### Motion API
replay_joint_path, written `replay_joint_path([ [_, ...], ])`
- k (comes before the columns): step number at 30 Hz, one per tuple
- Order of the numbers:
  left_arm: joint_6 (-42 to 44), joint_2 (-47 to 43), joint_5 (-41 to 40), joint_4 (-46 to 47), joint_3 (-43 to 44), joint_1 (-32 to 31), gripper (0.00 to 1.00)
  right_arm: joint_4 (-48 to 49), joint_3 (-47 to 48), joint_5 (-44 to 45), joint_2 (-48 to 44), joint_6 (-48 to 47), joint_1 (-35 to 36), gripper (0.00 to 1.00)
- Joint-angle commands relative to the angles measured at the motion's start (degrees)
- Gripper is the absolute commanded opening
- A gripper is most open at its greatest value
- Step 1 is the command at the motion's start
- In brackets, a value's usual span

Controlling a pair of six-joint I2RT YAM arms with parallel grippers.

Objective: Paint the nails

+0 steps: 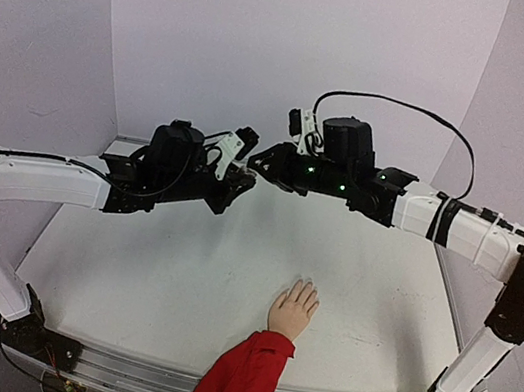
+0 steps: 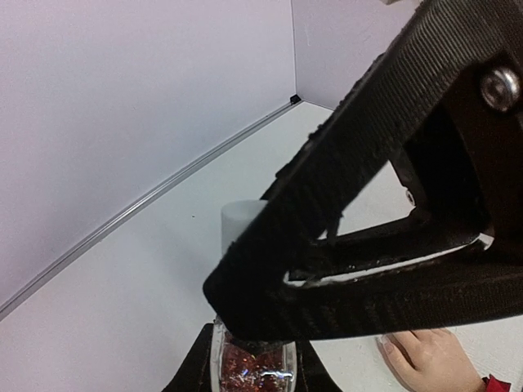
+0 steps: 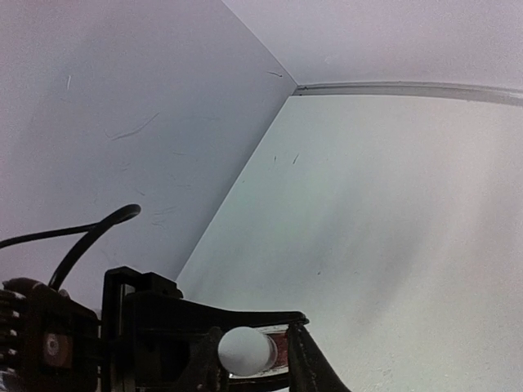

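1. Overhead, meeting tip to tip in mid-air above the back half of the white table (image 1: 126,274): the left gripper (image 1: 236,183) reaching in from the left, the right gripper (image 1: 260,158) from the right, both lifted off the surface.
2. On the left side, clenched tight and grasping a small clear bottle (image 2: 253,369) of red glittery contents, pinched low between two black fingers (image 2: 196,371) and upright in the left wrist view.
3. Topped by a white cap (image 2: 239,222), half hidden there behind a broad, textured black finger (image 2: 368,163) of the right gripper crossing in front.
4. Seen from the right wrist: that cap's rounded white end sitting between the right gripper's own two fingers, drawn in narrowly on either side.
5. Cannot tell, for the right claw, between pressing on the cap and merely flanking it; seems to touch on one side, with a sliver of space on the other.
6. Well apart from all that, near the front edge of the table and a little right of centre: the pale mannequin hand (image 1: 294,309), lying flat, fingers pointing toward the back wall, red sleeve (image 1: 237,385) running off the near edge.
7. At the tips of those fingers, the nails (image 1: 305,287): too small to make out from overhead, with much of the hand caught in the bottom right corner of the left wrist view.
8. Touched by neither gripper.
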Motion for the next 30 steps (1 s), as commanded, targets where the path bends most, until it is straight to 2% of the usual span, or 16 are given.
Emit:
replay_joint_path([
  [1, -0.5, -0.4, 1.2, 3.0, 2.8, -0.3, 0.00, 2.3, 2.2, -0.3, 0.5, -0.5, 0.2, 0.18],
  [4, -1.2, -0.6, 3.9, 2.8, 3.2, -0.3, 0.00, 2.8, 1.1, -2.1, 0.2, -2.5, 0.1, 0.11],
  [6, -1.7, -1.0, 9.7, 2.7, 3.4, 0.1, 0.00, 3.1, 0.0, -3.9, -0.8, -5.5, -0.4, 0.00],
  [9, -5.2, -1.5, 28.9, 2.7, 3.9, 3.5, 0.00, 4.2, -2.4, -12.4, -3.2, -12.5, -2.8, 0.00],
  [10, -7.4, -1.2, 36.5, 2.7, 4.7, 5.2, 0.00, 5.1, -3.4, -18.8, -3.8, -15.7, -4.2, 0.00],
  [12, -11.6, 0.3, 54.3, 2.8, 7.3, 9.0, 0.00, 6.1, -4.8, -39.8, -4.1, -22.9, -6.2, 0.00],
  [13, -14.1, 1.4, 62.8, 2.8, 9.1, 10.8, 0.00, 6.0, -5.3, -56.3, -4.0, -26.3, -6.4, 0.00],
  [15, -17.8, 3.8, 78.4, 2.8, 12.8, 11.9, 0.00, 5.4, -5.6, -66.4, -3.5, -27.2, -6.5, 0.00],
  [17, -20.7, 5.2, 84.8, 2.8, 15.0, 12.1, 0.00, 4.3, -6.1, -69.0, -3.6, -26.9, -6.5, 0.00],
  [19, -21.4, 5.3, 85.5, 2.8, 15.3, 12.1, 0.00, 4.0, -8.0, -67.9, -4.9, -28.2, -6.6, 0.00],
  [25, -19.3, 4.9, 78.2, 2.8, 13.1, 12.2, 0.00, 3.1, -8.5, -61.7, -6.4, -30.0, -6.8, 0.00],
  [26, -18.9, 4.8, 76.1, 2.9, 12.8, 12.2, 0.00, 2.9, -8.5, -59.8, -6.7, -30.1, -6.9, 0.06],
  [28, -17.2, 3.8, 69.4, 2.8, 11.2, 12.2, 0.00, 2.3, -8.9, -54.0, -7.6, -30.1, -7.7, 0.31],
  [29, -15.5, 2.9, 63.4, 2.6, 10.1, 12.2, 0.00, 2.2, -9.4, -51.3, -8.3, -30.2, -8.2, 0.44],
  [30, -14.3, 1.9, 57.2, 2.4, 8.8, 12.2, 0.00, 2.1, -10.0, -47.9, -9.2, -30.2, -8.5, 0.52],
])
